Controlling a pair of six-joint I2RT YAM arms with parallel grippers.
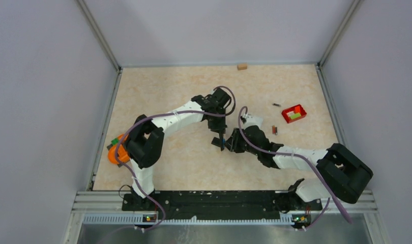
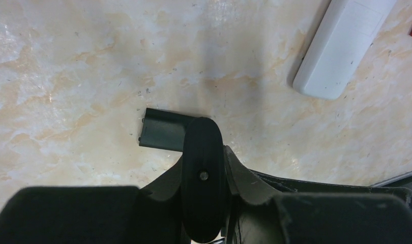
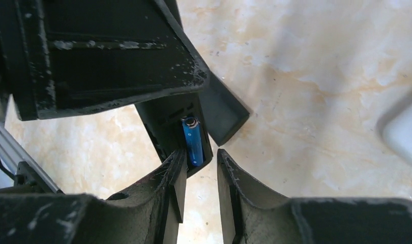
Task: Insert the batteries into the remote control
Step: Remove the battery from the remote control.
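Currently the left jaws are clamping a black remote [image 3: 166, 122] at mid-bench [image 1: 194, 168], and a blue battery [image 3: 193, 142] is sitting in its open compartment. Right jaws are hovering slightly parted at the remote's end. More batteries [image 1: 274, 130] are lying near a red tray [image 1: 294, 113].

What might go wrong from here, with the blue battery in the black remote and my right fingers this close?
1. The blue battery lies in the uncovered bay of the black remote; tilting may drop it.
2. The open right gripper sits right at the remote's end; a bump could twist it in the pinch of the left gripper.
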